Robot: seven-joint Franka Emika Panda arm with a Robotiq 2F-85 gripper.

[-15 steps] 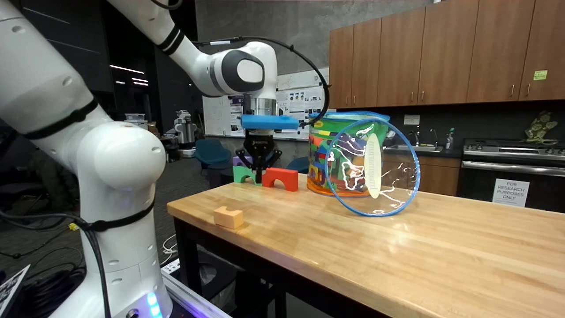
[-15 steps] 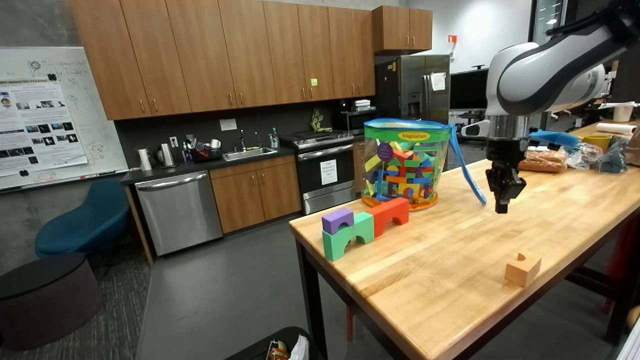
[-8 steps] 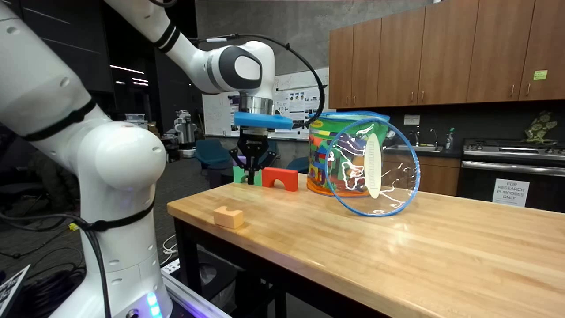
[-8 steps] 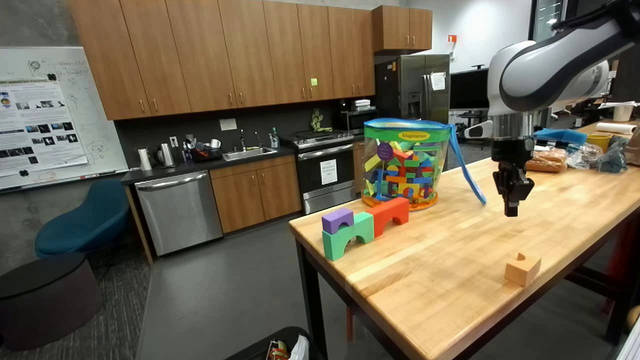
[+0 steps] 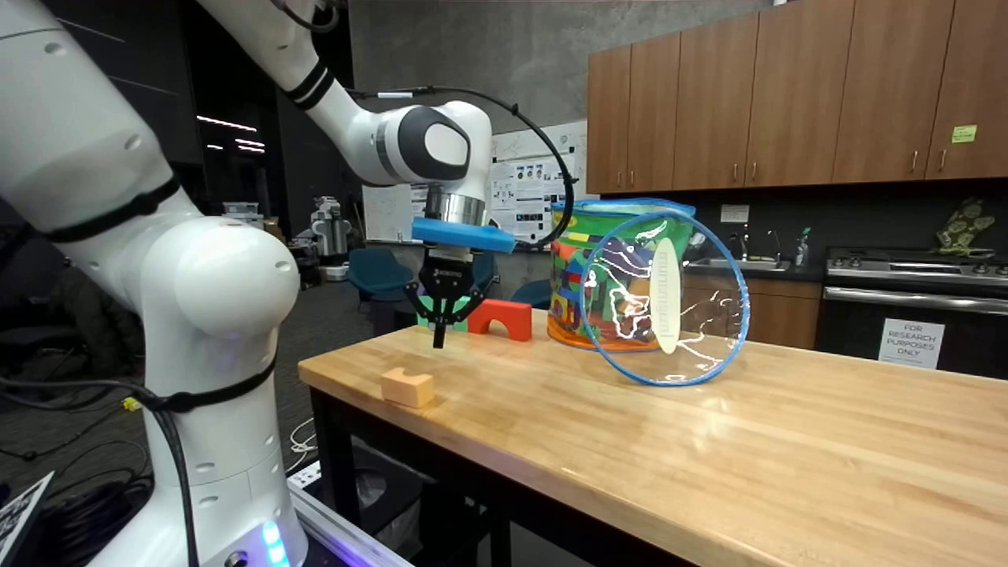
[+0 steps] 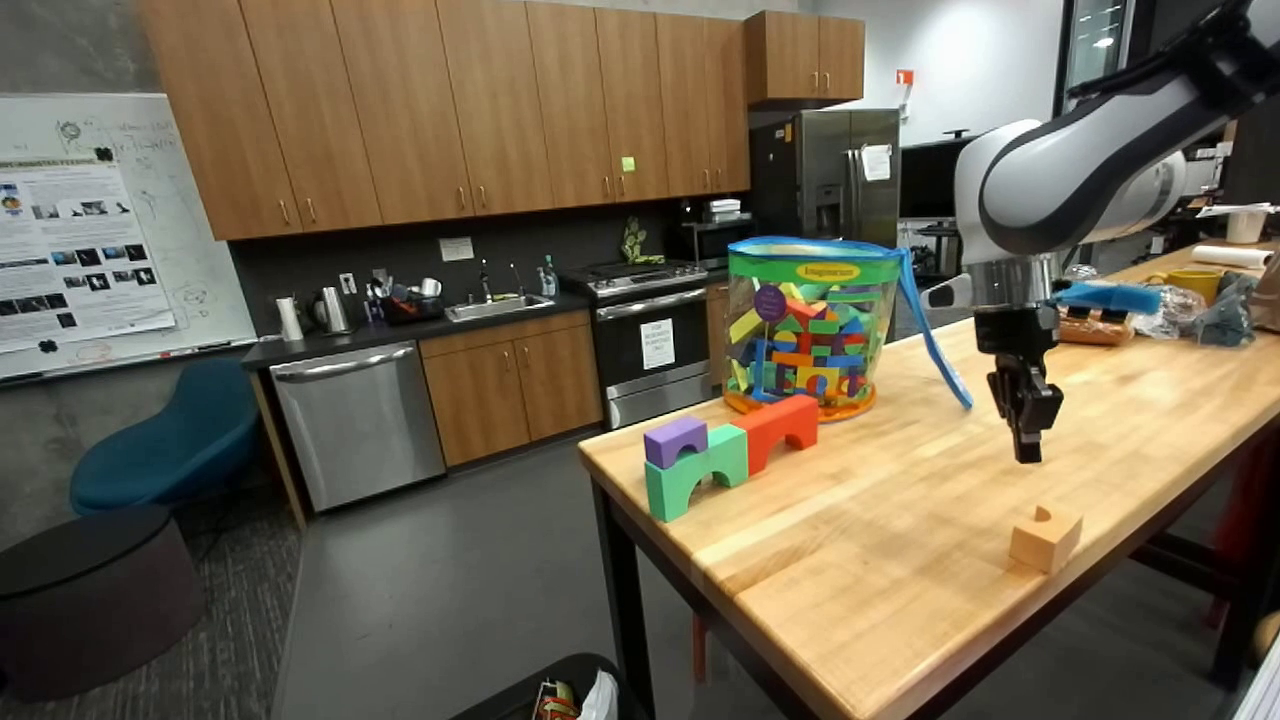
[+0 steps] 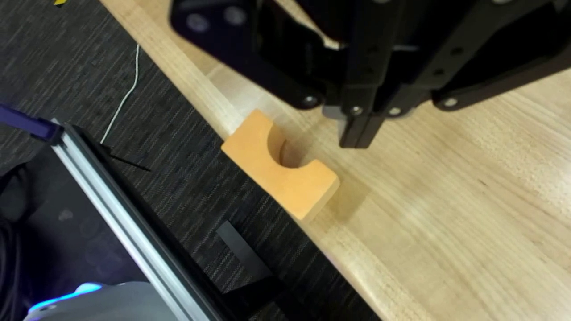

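Note:
My gripper (image 5: 439, 345) has its two black fingers pressed together with nothing between them, as the wrist view shows. The closed fingertips (image 7: 355, 143) hang above the wooden table, beside and apart from an orange block. That block (image 7: 274, 176) is nearest, lying by the table's edge with its half-round notch facing the gripper side. In an exterior view the orange block (image 6: 1045, 540) sits below the gripper (image 6: 1028, 460). Farther off stand a green arch (image 6: 732, 455), a small purple arch (image 6: 672, 440) on top of it, and a red arch (image 6: 775, 428) against its end.
A clear bag of coloured blocks (image 6: 815, 345) stands behind the arches, its round blue-rimmed lid (image 5: 665, 299) hanging open onto the table (image 5: 709, 441). Packaged bread (image 6: 1090, 330) and a yellow mug (image 6: 1195, 280) are at the table's far end. The table edge runs close by the orange block.
My gripper has come lower and moved toward the orange block, away from the arches in an exterior view. The fingers have stayed shut. The blocks and the bag have not moved.

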